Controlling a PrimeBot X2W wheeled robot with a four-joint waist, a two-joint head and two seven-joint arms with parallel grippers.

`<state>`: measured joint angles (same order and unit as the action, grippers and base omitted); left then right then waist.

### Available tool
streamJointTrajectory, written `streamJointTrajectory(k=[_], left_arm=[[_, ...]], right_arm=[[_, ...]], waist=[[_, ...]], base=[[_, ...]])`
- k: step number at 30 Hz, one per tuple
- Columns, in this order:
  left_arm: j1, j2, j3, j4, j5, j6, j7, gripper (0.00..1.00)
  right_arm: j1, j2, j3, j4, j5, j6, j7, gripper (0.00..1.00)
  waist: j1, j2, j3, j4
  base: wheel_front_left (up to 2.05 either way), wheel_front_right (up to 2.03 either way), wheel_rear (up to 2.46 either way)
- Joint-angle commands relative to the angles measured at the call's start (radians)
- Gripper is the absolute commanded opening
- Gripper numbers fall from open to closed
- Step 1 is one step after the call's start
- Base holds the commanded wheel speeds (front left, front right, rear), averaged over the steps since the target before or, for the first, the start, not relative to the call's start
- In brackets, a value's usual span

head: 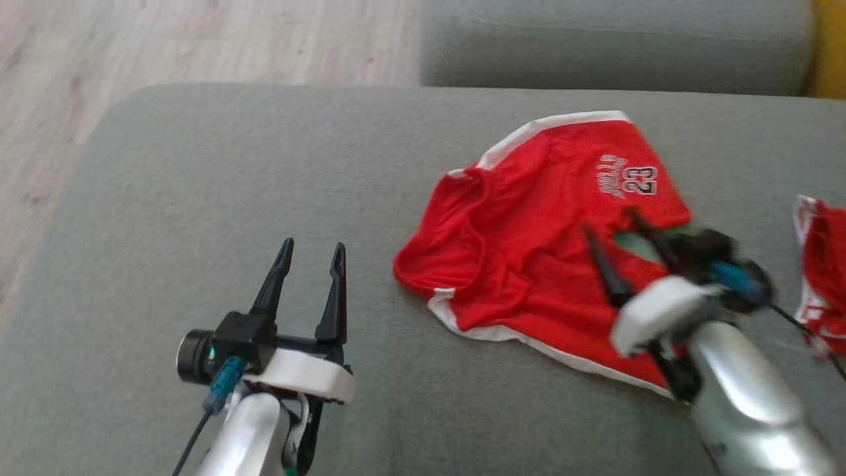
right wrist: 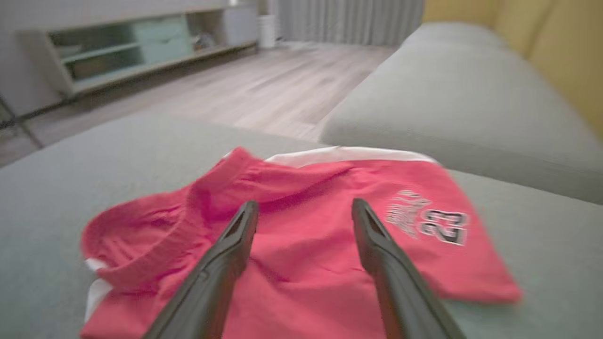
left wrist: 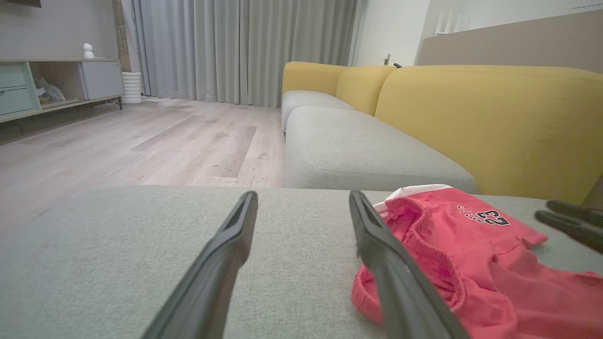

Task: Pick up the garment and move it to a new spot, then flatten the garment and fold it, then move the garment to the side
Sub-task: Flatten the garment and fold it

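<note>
Lying rumpled on the right half of the grey seat cushion (head: 198,198), the red shorts (head: 529,264), white-trimmed and marked "23", stop short of its far edge. The left half is bare fabric out to the rounded far-left corner. The left gripper (head: 313,244) hovers there near the front edge, fingers spread, empty. The right gripper (head: 608,221), blurred, hangs over the shorts' right part, fingers apart, pinching nothing. Wood floor (head: 165,39) lies beyond the left edge and a second grey cushion (head: 595,39) beyond the far edge. Another red garment (head: 823,264) is cut off at the right.
</note>
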<state>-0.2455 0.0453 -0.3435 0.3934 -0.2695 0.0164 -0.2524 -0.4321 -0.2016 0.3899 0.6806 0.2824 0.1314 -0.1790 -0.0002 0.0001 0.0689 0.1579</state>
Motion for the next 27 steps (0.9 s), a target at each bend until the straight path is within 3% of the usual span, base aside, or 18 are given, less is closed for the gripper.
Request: streamJointTrajectory(k=[1, 5, 8, 16, 18, 21, 27], left_arm=[[-0.018, 0.005, 0.042, -0.037, 0.01, -0.006, -0.009, 1.0], [-0.002, 0.005, 0.049, -0.044, 0.02, -0.016, -0.009, 1.0], [0.009, 0.005, 0.053, -0.047, 0.022, -0.021, -0.009, 1.0], [0.004, 0.007, 0.052, -0.037, 0.046, -0.049, -0.009, 1.0], [-0.014, 0.021, 0.036, -0.029, 0.061, -0.079, -0.009, 1.0], [-0.052, 0.073, -0.041, 0.022, 0.09, -0.129, -0.007, 1.0], [-0.178, 0.193, -0.285, 0.105, 0.11, -0.146, 0.052, 1.0]], right_arm=[[0.025, -0.003, -0.045, -0.046, -0.024, -0.001, -0.031, 1.0], [0.187, 0.043, -0.258, -0.147, -0.102, -0.001, -0.074, 1.0], [0.311, 0.099, -0.349, -0.243, -0.157, -0.001, -0.081, 1.0], [0.443, 0.148, -0.417, -0.394, -0.196, -0.001, -0.082, 1.0], [0.441, 0.15, -0.421, -0.411, -0.199, -0.001, -0.083, 1.0], [0.436, 0.151, -0.424, -0.423, -0.184, -0.001, -0.083, 1.0], [0.427, 0.151, -0.419, -0.429, -0.168, -0.001, -0.083, 1.0]], waist=[[0.0002, -0.0001, -0.019, -0.034], [0.0002, -0.0001, -0.02, -0.071], [0.0002, -0.0001, -0.016, -0.095], [0.0002, -0.0001, 0.007, -0.137], [0.0002, -0.0001, 0.014, -0.148], [0.0002, -0.0001, 0.026, -0.159], [0.0002, -0.0001, 0.066, -0.177]], base=[[0.0, 0.0, 0.0], [0.0, 0.0, 0.0], [0.0, 0.0, 0.0], [0.0, 0.0, 0.0], [0.0, 0.0, 0.0], [0.0, 0.0, 0.0], [0.0, 0.0, 0.0]])
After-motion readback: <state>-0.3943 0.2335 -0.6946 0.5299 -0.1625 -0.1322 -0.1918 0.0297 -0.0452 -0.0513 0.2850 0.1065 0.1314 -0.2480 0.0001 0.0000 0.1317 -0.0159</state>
